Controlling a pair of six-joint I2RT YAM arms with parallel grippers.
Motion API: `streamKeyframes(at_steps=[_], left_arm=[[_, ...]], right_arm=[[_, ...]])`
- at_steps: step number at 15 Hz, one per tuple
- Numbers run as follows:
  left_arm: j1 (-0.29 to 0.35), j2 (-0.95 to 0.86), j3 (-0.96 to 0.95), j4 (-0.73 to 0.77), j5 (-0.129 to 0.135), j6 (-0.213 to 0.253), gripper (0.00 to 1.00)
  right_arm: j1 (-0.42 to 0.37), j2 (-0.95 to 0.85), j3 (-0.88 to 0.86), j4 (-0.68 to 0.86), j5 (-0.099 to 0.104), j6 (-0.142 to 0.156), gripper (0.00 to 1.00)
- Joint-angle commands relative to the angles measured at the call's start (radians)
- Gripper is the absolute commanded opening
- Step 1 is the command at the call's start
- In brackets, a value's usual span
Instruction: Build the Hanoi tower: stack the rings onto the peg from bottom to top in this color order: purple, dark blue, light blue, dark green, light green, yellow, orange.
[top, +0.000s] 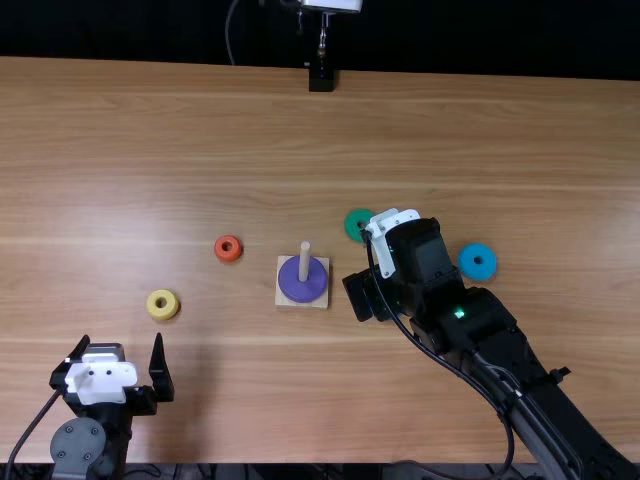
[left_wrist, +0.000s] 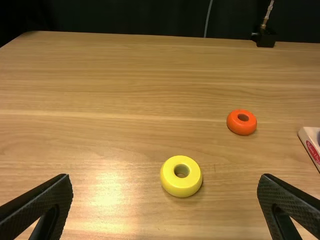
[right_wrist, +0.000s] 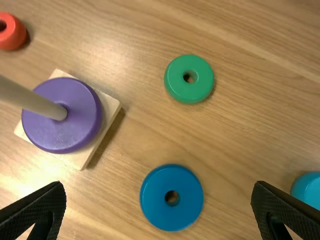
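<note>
Where the purple ring (top: 300, 290) lies, around the peg (top: 304, 262) and flat on the square wooden base (top: 323, 302), the base's corners show past the ring's rim. That base sits near the middle of the table (top: 200, 120), and the peg rises upright from it.

Toward the table's left edge from the base lies the orange ring (top: 221, 256), flat, a little nearer the far edge. The yellow ring (top: 153, 312) lies closer still to the left edge, and nearer the near edge than the orange one. On the base's other side, the green ring (top: 352, 231) lies a little toward the far edge, just beside the right arm's wrist as seen from above. The light blue ring (top: 477, 274) lies farther toward the table's right edge. Between it and the base, the right wrist view shows the dark blue ring (right_wrist: 172, 217) flat on the table.

The left gripper (top: 121, 345) is close to the table's near left corner, its two fingers (left_wrist: 50, 202) wide apart. The right gripper (top: 372, 292) hangs just beside the base, on the side toward the right edge; its fingers (right_wrist: 42, 207) are wide apart too. By the table's far edge stands a small black stand (top: 321, 80).
</note>
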Motion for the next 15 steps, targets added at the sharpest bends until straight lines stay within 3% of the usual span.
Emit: streamKeyframes(at_steps=[1,2,3,10,15], left_arm=[[0.0,-0.012,-0.105,-0.084,-0.008,0.001,1.0],[0.0,-0.012,-0.105,-0.084,-0.008,0.001,1.0],[0.0,-0.012,-0.105,-0.084,-0.008,0.001,1.0],[0.0,-0.012,-0.105,-0.084,-0.008,0.001,1.0],[0.0,-0.012,-0.105,-0.084,-0.008,0.001,1.0]], right_arm=[[-0.02,-0.01,0.015,0.0,0.012,0.119,1.0],[-0.056,0.014,0.009,-0.002,0.009,0.17,1.0],[-0.068,0.065,0.008,0.0,0.007,0.185,1.0],[-0.073,0.234,0.02,-0.056,0.009,0.172,1.0],[-0.073,0.286,0.038,-0.115,0.007,0.179,1.0]])
